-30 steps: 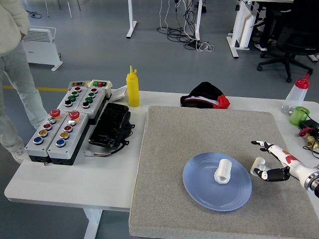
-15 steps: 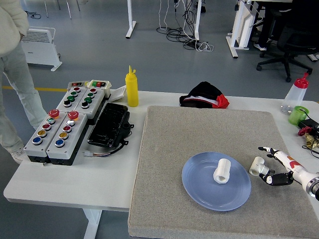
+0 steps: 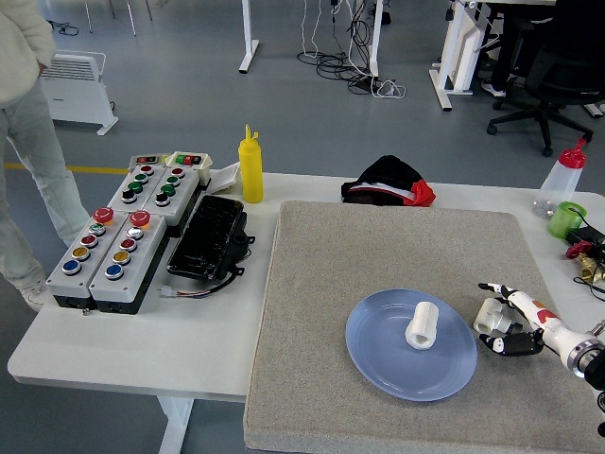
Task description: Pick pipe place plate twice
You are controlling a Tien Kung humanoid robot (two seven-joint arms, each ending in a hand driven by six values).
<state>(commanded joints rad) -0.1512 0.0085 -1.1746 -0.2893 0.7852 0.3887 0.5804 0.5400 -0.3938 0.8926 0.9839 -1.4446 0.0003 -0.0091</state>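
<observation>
A blue plate lies on the grey mat, with one white pipe piece standing on it. A second white pipe fitting lies on the mat just right of the plate's rim. My right hand comes in from the right edge, low over the mat. Its fingers are spread around this fitting, the thumb beyond it and the dark fingers in front, close to it or touching. The fitting rests on the mat. My left arm is out of view.
The grey mat covers the table's right half. Several button boxes, a black case and a yellow squeeze bottle stand at the left. A black and red cloth lies at the back. A green cup and a red-capped bottle stand far right. A person stands at the far left.
My right hand pulled back to the right and lower, then moved left again, so its fingers now bracket the pipe fitting. The fitting has stayed in about the same place on the mat.
</observation>
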